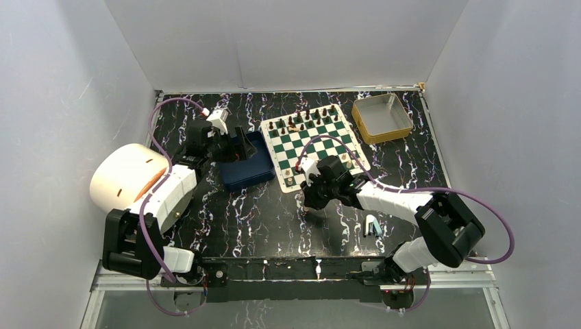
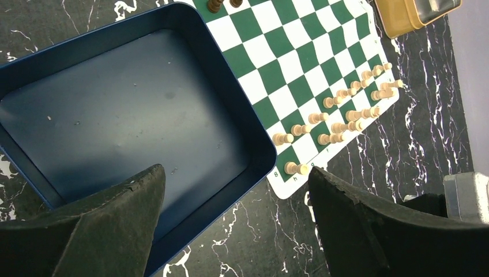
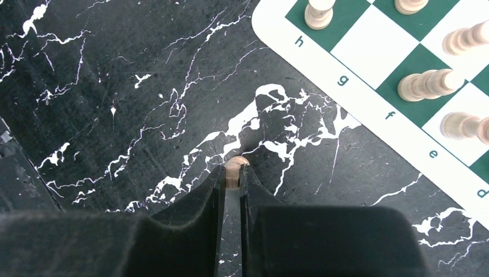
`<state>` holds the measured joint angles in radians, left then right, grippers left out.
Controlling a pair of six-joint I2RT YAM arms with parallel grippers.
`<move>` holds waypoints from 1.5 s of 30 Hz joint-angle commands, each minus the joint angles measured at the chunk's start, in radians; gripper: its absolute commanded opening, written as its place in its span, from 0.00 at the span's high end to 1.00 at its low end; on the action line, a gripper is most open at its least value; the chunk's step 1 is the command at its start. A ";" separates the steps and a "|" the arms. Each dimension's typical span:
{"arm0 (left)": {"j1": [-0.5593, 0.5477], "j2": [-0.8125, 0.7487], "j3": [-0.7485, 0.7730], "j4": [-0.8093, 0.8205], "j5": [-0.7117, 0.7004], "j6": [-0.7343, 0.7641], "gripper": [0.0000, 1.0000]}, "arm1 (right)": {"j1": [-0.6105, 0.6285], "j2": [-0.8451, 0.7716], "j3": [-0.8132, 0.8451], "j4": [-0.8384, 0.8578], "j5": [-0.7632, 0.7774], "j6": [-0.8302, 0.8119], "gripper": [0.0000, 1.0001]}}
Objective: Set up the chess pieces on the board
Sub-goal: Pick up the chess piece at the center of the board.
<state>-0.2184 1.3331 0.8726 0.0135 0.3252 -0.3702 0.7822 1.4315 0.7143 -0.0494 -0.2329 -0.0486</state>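
Note:
The green and white board (image 1: 314,142) lies at the table's middle back, with dark pieces along its far rows and cream chess pieces (image 2: 346,109) along its near rows. My right gripper (image 3: 232,172) is shut on a small cream chess piece (image 3: 233,167), held at its fingertips over the black marble table just off the board's near left corner (image 3: 277,23). In the top view this gripper (image 1: 310,195) sits just below that corner. My left gripper (image 2: 236,202) is open and empty, above the back half of the blue tray (image 2: 132,109).
The blue tray (image 1: 246,164) lies left of the board and looks empty. A yellow-rimmed tin (image 1: 381,117) stands at the back right. A small light blue object (image 1: 372,225) lies on the table near the right arm. A cream cylinder (image 1: 127,178) sits on the left.

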 commanded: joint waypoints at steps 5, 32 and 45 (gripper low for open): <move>-0.001 -0.045 0.021 -0.030 -0.045 0.024 0.09 | 0.007 0.021 0.069 0.023 0.015 0.078 0.82; 0.000 -0.060 0.015 -0.049 -0.084 0.030 0.08 | -0.012 0.256 0.376 0.033 0.356 0.149 0.83; -0.001 -0.059 0.011 -0.040 -0.067 0.021 0.08 | -0.011 0.279 0.363 0.080 0.383 0.131 0.80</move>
<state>-0.2184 1.3163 0.8726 -0.0311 0.2501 -0.3553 0.7738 1.6958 1.0439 -0.0391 0.1207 0.0856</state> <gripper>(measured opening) 0.915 0.196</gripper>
